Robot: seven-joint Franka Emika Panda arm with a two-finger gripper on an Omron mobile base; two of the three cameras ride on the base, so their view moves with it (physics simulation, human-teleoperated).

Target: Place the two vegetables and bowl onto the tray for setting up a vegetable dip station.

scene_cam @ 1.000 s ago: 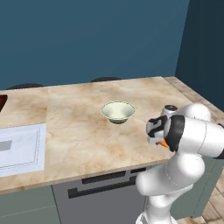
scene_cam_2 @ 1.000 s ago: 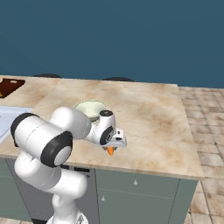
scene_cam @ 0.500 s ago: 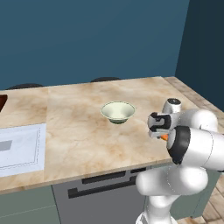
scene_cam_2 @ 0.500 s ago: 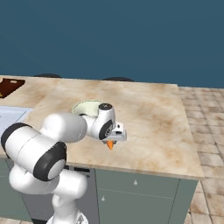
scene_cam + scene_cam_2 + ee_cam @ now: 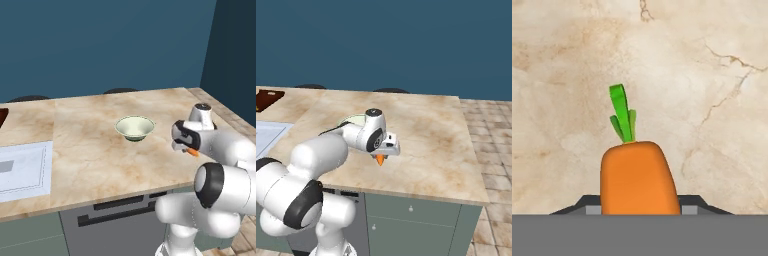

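1. The white arm rises from the base, bends at a dark elbow joint, and reaches forward over the counter [image 5: 100, 150], its hand held above the marble near the front edge.
2. The gripper [image 5: 381, 158] points down toward the counter, clear of its surface.
3. The jaws are closed on the carrot [image 5: 637, 177], whose orange body sits between the fingertips in the hand view, with its green top pointing away from the hand.
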